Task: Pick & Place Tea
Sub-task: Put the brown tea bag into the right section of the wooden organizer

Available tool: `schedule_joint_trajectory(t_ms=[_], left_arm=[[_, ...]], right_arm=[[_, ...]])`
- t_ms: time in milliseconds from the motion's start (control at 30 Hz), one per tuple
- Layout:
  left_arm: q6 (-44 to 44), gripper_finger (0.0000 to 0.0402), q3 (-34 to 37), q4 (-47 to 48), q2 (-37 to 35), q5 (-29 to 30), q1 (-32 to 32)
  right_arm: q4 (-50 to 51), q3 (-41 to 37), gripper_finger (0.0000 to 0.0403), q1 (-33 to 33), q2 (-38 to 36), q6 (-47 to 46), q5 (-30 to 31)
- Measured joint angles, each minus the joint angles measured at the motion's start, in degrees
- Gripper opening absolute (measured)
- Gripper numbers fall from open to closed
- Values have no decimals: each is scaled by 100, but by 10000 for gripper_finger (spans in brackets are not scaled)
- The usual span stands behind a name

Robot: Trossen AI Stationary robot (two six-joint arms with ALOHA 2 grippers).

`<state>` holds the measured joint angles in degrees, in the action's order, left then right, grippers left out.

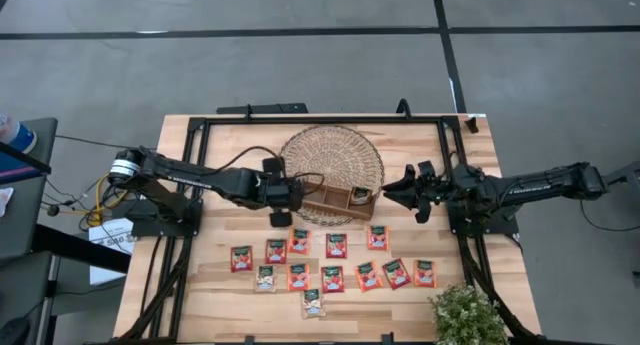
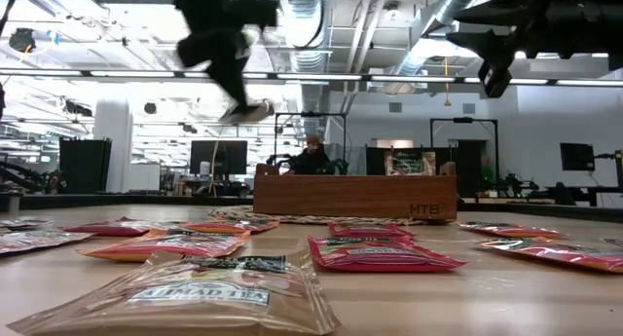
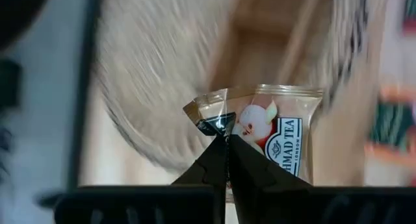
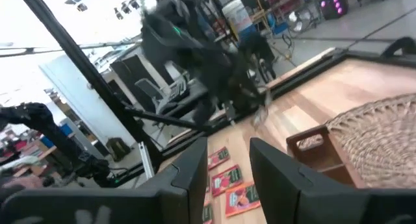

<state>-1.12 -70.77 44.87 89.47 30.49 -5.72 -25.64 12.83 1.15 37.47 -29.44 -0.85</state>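
A tan-gold sachet (image 3: 276,136) is pinched by its corner in the closed left gripper (image 1: 283,207), raised off the table just beside the wooden tray (image 1: 322,203), which lies toward the right. One other sachet is in the tray; the rest are spread on the wooden table (image 1: 220,155). The right gripper (image 1: 392,190) is held partly apart, empty, beyond the tray. An office is seen behind.

You have a light wooden table (image 1: 215,285) carrying a round woven mat (image 1: 335,150), a brown divided tray (image 1: 335,200) on the mat's near edge, scattered tea sachets (image 1: 336,245), and a small green plant (image 1: 466,315) at one corner.
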Motion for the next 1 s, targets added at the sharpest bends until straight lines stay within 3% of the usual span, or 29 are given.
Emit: schedule_joint_trajectory(t_ms=[267,467,700,1000], left_arm=[[1569,0,-850,-915,97,927,-191],[2478,0,-891,-1584,300,1179,-322],[2888,0,-891,-1999,439,1366,-406],[3094,0,-893,-1914,437,1581,-402]], right_arm=[[-10,762,115,-13,1055,-69,-79],[-8,1335,170,-47,1761,-71,-159],[0,1994,239,-438,2669,-219,-218],[-7,2773,236,-727,3653,72,-608]])
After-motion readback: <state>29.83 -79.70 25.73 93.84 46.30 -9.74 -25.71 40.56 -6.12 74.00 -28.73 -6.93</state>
